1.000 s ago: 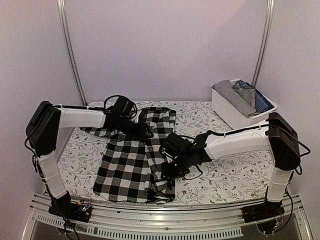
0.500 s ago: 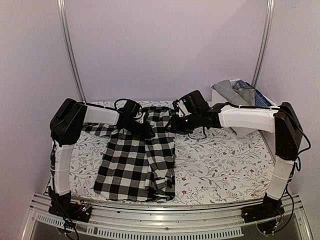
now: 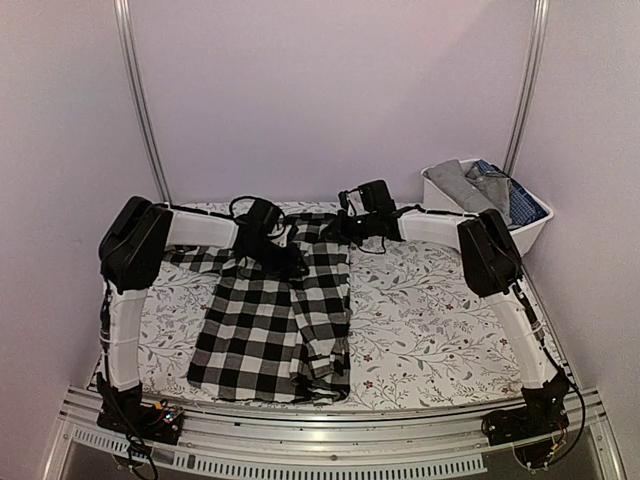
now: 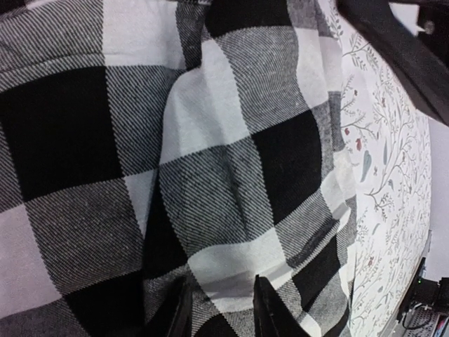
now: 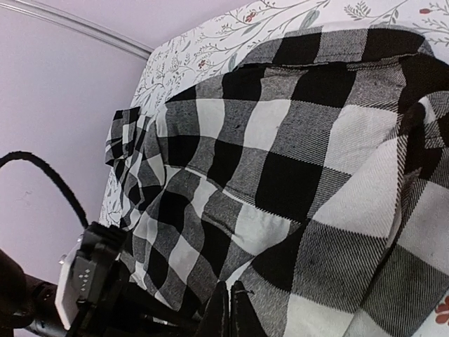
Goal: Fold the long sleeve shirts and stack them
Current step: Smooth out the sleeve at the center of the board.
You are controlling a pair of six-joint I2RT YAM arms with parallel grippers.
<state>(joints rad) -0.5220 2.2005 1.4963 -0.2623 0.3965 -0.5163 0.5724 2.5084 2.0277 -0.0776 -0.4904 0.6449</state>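
Top external view. Shows the checked shirt (image 3: 270, 320) spread lengthwise on the worktop (image 3: 440, 310), left of centre, hem near the near edge and collar end toward the far edge. Shows one sleeve reaching toward the left edge, and the right side folded inward as a long strip. Places the left gripper (image 3: 290, 262) down on the upper middle of the shirt. Places the right gripper (image 3: 335, 228) at the shirt's far right corner, above the cloth. Gives neither jaw gap clearly at this range. Records a white bin (image 3: 450, 215) at the far right corner of the worktop, holding a grey garment (image 3: 465, 185) and a blue patterned garment (image 3: 515, 200).

Left wrist view. Shows the left gripper (image 4: 221, 312) low over the checked shirt (image 4: 210, 154), fingers (image 4: 270, 312) partly apart with a raised fold of cloth between them. Reads as not clamped on that fold, with creases running toward the fingers. Shows bare worktop (image 4: 382, 175) along the right side.

Right wrist view. Shows the right gripper (image 5: 229, 309) with jaws brought fully together, tips above the checked shirt (image 5: 295, 161). Cannot tell whether any cloth is caught between them. Shows the worktop (image 5: 231, 31) beyond the shirt's far edge, and part of the left arm (image 5: 91, 281) on the cloth at lower left.
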